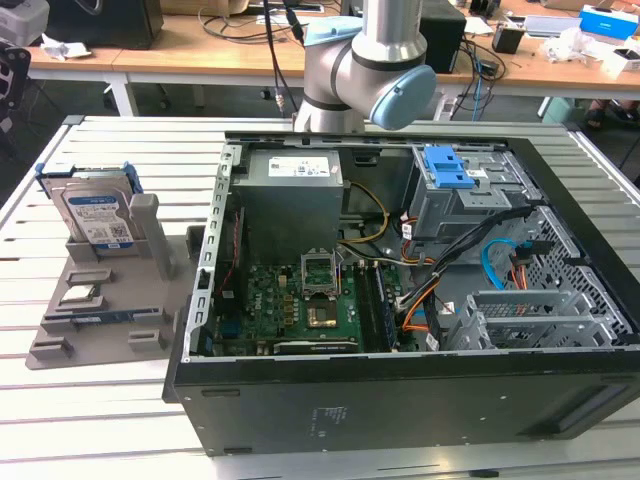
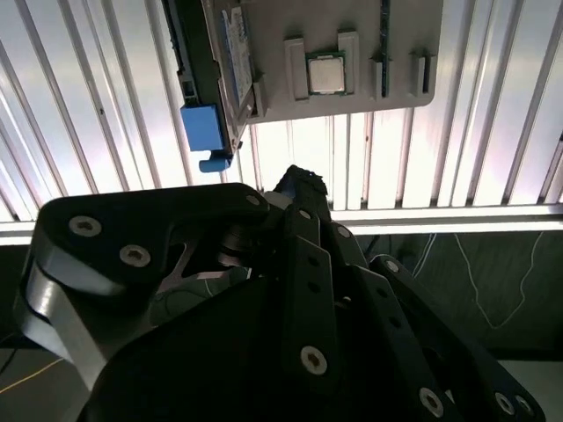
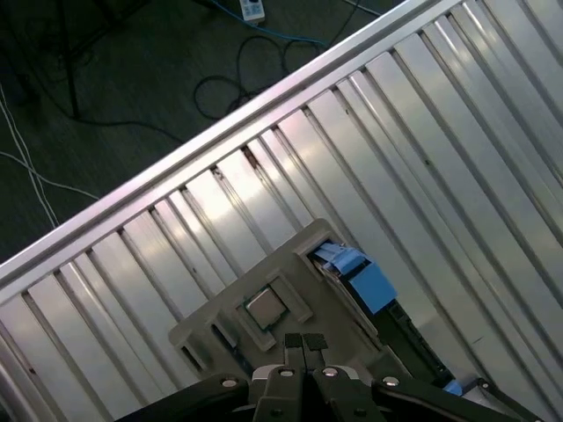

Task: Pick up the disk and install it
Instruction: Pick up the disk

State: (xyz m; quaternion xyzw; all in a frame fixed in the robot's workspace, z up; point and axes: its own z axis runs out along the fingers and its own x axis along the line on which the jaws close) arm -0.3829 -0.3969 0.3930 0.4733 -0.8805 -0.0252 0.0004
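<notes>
Exterior view: the disk (image 1: 95, 212) stands on edge in a grey holder (image 1: 100, 345) on the table (image 1: 100, 425), beside the open computer case (image 1: 400, 400), likely so its faces are reachable. Second wrist view: the claw (image 2: 299, 185), closed together and empty, hangs above the holder. First wrist view: disk apart from claw.

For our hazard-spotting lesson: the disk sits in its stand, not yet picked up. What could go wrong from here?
1. The disk stands on edge in the grey holder; an off-centre touch from the gripper could tip it or shove the holder, which also carries a small chip.
2. The jaws look shut, so coming down now would likely strike the disk's edge.
3. Loose cables lie beside the drive cage and might snag.
</notes>
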